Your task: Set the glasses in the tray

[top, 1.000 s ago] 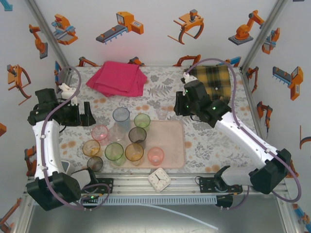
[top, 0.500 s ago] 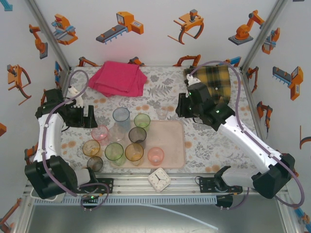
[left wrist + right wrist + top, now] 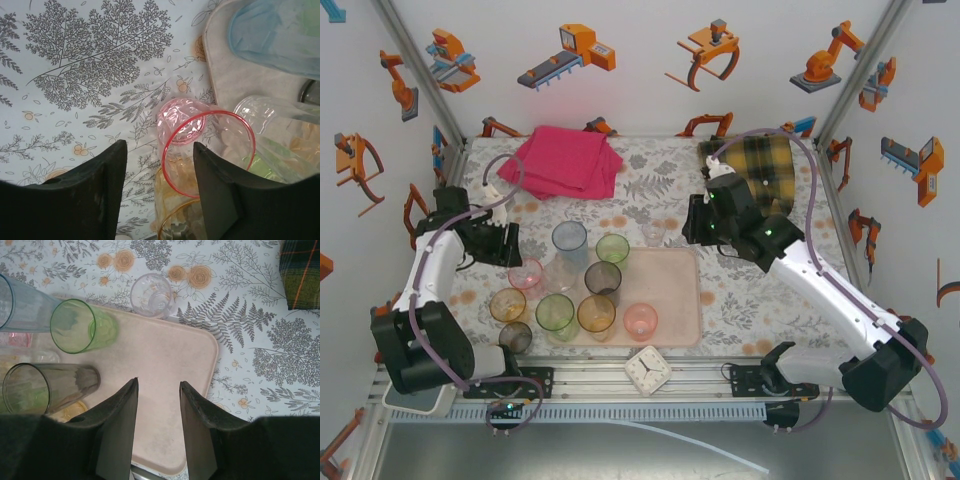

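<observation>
Left wrist: pink glass (image 3: 220, 135), its rim edge between open, empty fingers (image 3: 90, 195).

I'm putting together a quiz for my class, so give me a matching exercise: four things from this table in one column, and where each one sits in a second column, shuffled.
Things:
1. magenta cloth
2. plaid cloth
3. white clock
4. small clear glass

Places:
A. just beyond the far rim of the tray
B. far right corner of the table
C. near edge, in front of the tray
D. far side, left of centre

Pairs: 1-D, 2-B, 3-C, 4-A.
</observation>
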Controlling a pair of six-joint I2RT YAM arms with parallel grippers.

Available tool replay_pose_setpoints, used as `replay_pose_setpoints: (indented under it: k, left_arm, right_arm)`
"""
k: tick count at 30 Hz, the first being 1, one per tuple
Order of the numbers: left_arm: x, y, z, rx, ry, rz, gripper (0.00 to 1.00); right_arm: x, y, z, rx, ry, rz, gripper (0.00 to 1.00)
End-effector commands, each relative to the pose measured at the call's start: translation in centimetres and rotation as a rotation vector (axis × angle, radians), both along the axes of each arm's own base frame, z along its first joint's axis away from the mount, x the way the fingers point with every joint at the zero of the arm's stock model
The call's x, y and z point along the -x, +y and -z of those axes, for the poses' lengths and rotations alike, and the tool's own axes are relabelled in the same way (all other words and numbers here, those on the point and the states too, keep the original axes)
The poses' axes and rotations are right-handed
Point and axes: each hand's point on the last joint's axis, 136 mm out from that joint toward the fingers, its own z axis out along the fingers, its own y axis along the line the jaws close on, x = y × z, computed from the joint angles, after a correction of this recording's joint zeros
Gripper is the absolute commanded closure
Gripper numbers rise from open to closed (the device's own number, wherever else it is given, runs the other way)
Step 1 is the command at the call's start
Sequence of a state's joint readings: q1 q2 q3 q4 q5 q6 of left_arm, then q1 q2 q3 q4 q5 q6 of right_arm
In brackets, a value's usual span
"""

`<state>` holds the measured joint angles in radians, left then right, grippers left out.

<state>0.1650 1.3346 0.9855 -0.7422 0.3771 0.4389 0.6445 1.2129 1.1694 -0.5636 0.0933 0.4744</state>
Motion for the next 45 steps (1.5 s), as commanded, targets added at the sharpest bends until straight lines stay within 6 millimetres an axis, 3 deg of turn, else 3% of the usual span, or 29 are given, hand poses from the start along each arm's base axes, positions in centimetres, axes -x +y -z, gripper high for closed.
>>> replay_pose_setpoints:
  k: [1,22,31,34,45]
  left_arm:
    - [0.1,-0.4,0.8,-0.006,0.004,0.053,0.48]
    - [-0.5,-0.1,3.5,-0.060,0.037,0.078,0.64]
    - [-0.6,0.0,2.7,-0.080,0.006,0.076,0.72]
    - [-0.8,0.2,2.3,-0.089,-0.003,0.070,0.79]
    - [-1.4,0.4,0.6,-0.078,-0.002,0.016,0.84]
  right_arm:
    - [0.1,-0.2,-0.6,-0.024,-0.012,0.013,0.61]
    - [0.1,-0.5,-0.1,-0.014,-0.003,0.023,0.61]
    - [0.0,-0.4,0.0,-0.014,0.000,0.022,0.61]
    - [0.0,-0.4,0.1,-0.013,0.001,0.022,0.61]
    - [0.0,-0.3,0.4,-0.017,0.003,0.018,0.61]
